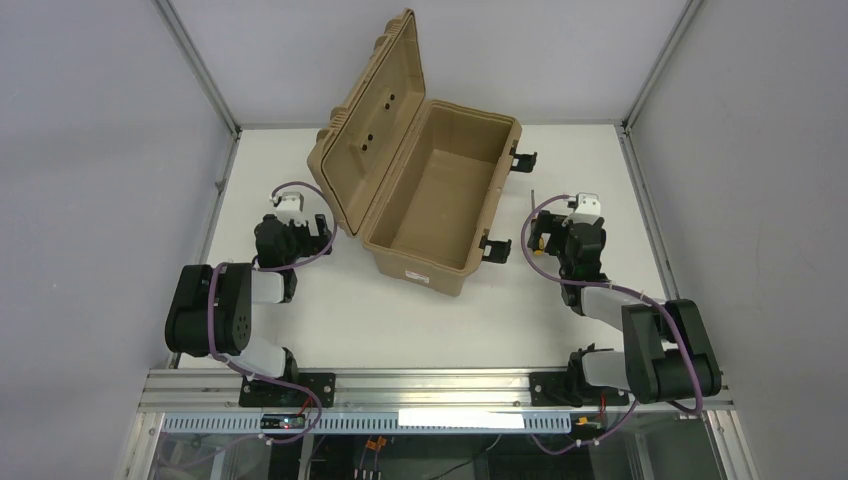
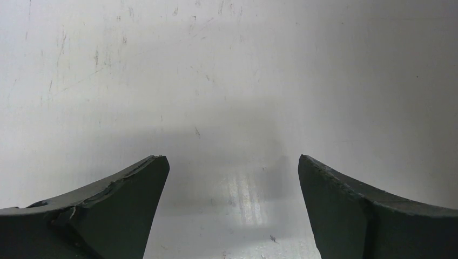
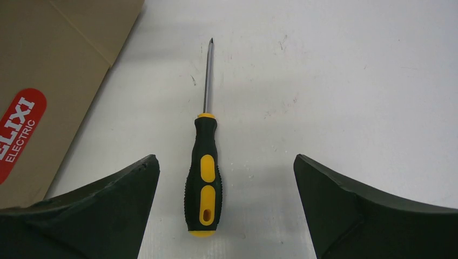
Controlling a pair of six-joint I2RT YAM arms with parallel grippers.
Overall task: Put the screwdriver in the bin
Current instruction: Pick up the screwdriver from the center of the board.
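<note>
Your right claw (image 3: 225,157) gapes wide over the screwdriver (image 3: 203,183), gripping nothing.
The black handle with yellow-orange inserts lies flat on the table (image 3: 351,81) between the fingers, clear of both, its thin shaft pointing away. The tan bin (image 1: 415,262) stands open nearby to the left.

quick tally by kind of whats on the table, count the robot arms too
screwdriver: 1
bin: 1
robot arms: 2 (left arm, right arm)
total: 4
</note>
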